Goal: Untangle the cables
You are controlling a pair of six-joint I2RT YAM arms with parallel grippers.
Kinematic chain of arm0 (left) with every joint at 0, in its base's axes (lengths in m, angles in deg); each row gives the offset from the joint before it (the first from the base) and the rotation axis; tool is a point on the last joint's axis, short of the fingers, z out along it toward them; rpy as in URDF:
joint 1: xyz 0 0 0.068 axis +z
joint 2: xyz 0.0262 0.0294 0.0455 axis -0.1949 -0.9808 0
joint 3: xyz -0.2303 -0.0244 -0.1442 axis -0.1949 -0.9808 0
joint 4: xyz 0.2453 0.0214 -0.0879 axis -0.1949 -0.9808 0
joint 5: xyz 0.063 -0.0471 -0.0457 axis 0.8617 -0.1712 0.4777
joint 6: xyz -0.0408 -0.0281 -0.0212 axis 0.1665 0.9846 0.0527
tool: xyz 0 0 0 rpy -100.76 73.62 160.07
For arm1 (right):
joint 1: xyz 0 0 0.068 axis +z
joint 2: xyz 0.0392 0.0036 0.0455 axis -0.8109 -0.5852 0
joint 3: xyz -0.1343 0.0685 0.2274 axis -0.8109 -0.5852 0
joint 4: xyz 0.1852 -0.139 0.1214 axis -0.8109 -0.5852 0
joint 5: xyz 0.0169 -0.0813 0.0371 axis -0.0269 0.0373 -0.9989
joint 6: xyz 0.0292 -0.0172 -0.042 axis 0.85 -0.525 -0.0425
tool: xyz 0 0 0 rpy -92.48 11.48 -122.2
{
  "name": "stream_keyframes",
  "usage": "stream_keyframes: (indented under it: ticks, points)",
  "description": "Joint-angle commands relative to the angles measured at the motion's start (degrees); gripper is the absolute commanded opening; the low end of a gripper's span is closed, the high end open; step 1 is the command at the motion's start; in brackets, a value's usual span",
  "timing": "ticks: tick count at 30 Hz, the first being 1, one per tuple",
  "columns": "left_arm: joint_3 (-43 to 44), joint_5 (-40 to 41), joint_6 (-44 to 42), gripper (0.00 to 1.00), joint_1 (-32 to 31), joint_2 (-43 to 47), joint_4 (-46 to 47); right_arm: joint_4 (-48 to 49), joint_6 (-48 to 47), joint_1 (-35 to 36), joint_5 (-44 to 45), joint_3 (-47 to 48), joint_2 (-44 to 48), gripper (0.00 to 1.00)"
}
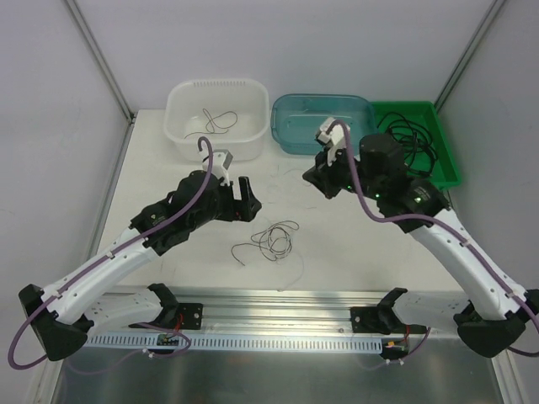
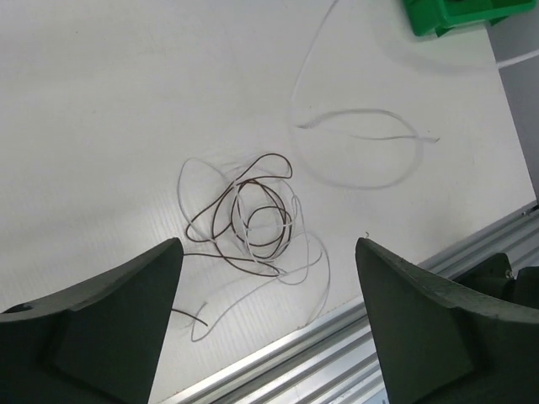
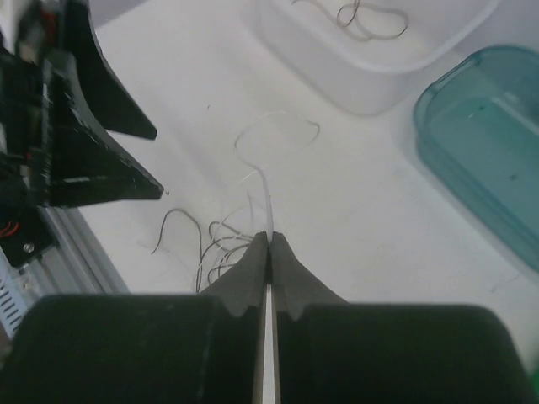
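Note:
A small tangle of thin dark wiry and thin white cables (image 1: 274, 242) lies on the white table between the arms. In the left wrist view it (image 2: 253, 223) sits below my left gripper (image 2: 268, 242), which is wide open and empty above it (image 1: 250, 204). My right gripper (image 3: 269, 237) is shut on a thin white cable (image 3: 268, 189) that runs from its tips to a loop (image 3: 278, 135) and down toward the tangle (image 3: 221, 244). That gripper (image 1: 320, 179) hovers to the right of the tangle. The raised white loop shows blurred in the left wrist view (image 2: 362, 150).
A white bin (image 1: 184, 126) at the back holds a thin dark cable. A teal bin (image 1: 295, 135) stands beside it. A green bin (image 1: 446, 164) at the back right holds a thicker black cable (image 1: 413, 135). An aluminium rail (image 1: 278, 303) runs along the near edge.

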Motion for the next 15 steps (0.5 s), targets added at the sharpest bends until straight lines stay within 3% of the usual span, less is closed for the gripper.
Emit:
stream_keyframes:
  ticks: [1, 4, 9, 15]
  points:
    - [-2.02, -0.59, 0.04, 0.86, 0.72, 1.6, 2.71, -8.68, -1.72, -0.25, 7.88, 9.55, 2.63, 0.01]
    - [-4.48, -2.88, -0.4, 0.89, 0.72, 2.04, 4.82, -9.92, 0.12, -0.17, 8.87, 15.62, 3.85, 0.01]
    - [-9.85, -5.69, -1.36, 0.92, 0.72, 2.13, 10.44, -2.01, 0.57, -0.17, 10.35, 17.05, 6.15, 0.01]
    - [-13.54, -3.68, -0.67, 0.96, 1.5, 1.51, 10.54, -3.77, -1.1, -2.09, 23.36, 22.32, 0.45, 0.01]
